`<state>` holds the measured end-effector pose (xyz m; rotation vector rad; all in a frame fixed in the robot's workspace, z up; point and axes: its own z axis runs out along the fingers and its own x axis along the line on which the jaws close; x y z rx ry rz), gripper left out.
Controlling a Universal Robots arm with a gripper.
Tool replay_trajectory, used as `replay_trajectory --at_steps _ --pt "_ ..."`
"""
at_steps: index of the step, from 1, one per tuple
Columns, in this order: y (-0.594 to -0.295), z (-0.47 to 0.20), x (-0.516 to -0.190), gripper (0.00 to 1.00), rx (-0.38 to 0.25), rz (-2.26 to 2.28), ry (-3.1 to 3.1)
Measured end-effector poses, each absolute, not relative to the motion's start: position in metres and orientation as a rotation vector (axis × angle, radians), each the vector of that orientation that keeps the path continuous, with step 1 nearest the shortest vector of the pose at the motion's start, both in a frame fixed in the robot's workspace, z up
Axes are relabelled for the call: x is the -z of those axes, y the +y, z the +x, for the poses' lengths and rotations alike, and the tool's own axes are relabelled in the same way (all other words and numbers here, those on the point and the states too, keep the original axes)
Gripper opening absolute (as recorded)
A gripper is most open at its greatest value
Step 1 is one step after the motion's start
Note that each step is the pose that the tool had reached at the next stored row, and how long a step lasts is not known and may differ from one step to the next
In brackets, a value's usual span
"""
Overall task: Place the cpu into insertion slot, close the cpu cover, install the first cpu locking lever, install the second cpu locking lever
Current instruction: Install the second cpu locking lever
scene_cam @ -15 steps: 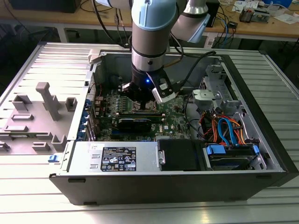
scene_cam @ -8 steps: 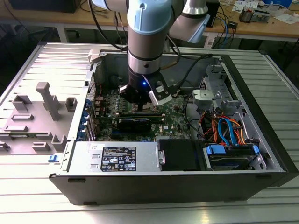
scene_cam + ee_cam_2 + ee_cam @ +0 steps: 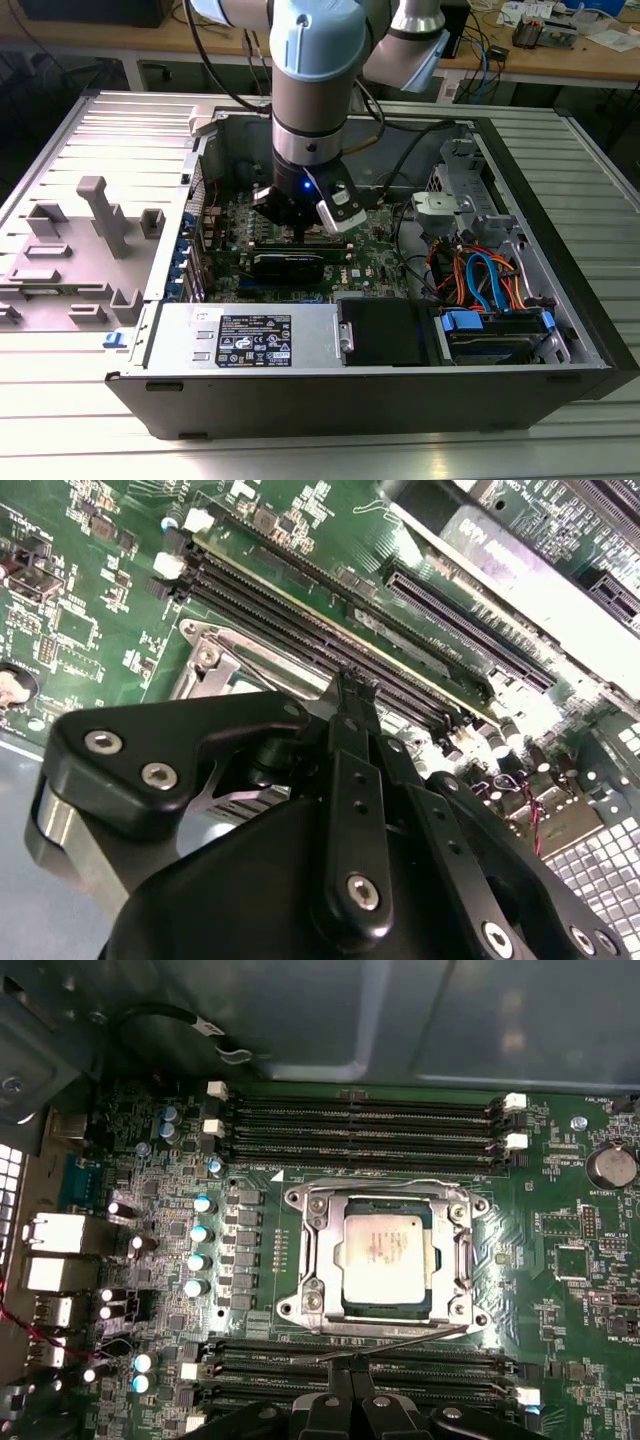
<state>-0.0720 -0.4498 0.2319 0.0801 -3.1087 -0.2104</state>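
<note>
In the first wrist view the cpu (image 3: 385,1260) lies flat in the insertion slot (image 3: 297,1306) on the green motherboard, its silver top showing. The grey cpu cover (image 3: 325,1250) is folded down around it. One thin wire locking lever (image 3: 425,1334) runs slanted along the slot's edge nearest my gripper (image 3: 350,1368); the other lever (image 3: 380,1184) lies along the opposite edge. My gripper's fingers are shut together, their tips right at the near lever's end; I cannot tell whether they touch it. In the exterior view the gripper (image 3: 300,228) hangs low inside the open computer case.
Long black memory slots (image 3: 365,1125) flank the socket on two sides. A black card (image 3: 288,265) sits beside the gripper, a power supply (image 3: 250,340) along the case's front wall, coloured cables (image 3: 480,280) at the exterior view's right. Capacitors (image 3: 200,1232) stand near the socket.
</note>
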Motion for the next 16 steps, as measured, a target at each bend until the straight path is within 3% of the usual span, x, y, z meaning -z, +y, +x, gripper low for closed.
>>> replay_trajectory --at_steps 8,16 --pt "-0.45 -0.061 -0.243 0.11 0.17 0.074 -3.092" --pt "-0.447 -0.053 -0.249 0.11 0.169 0.073 -3.081"
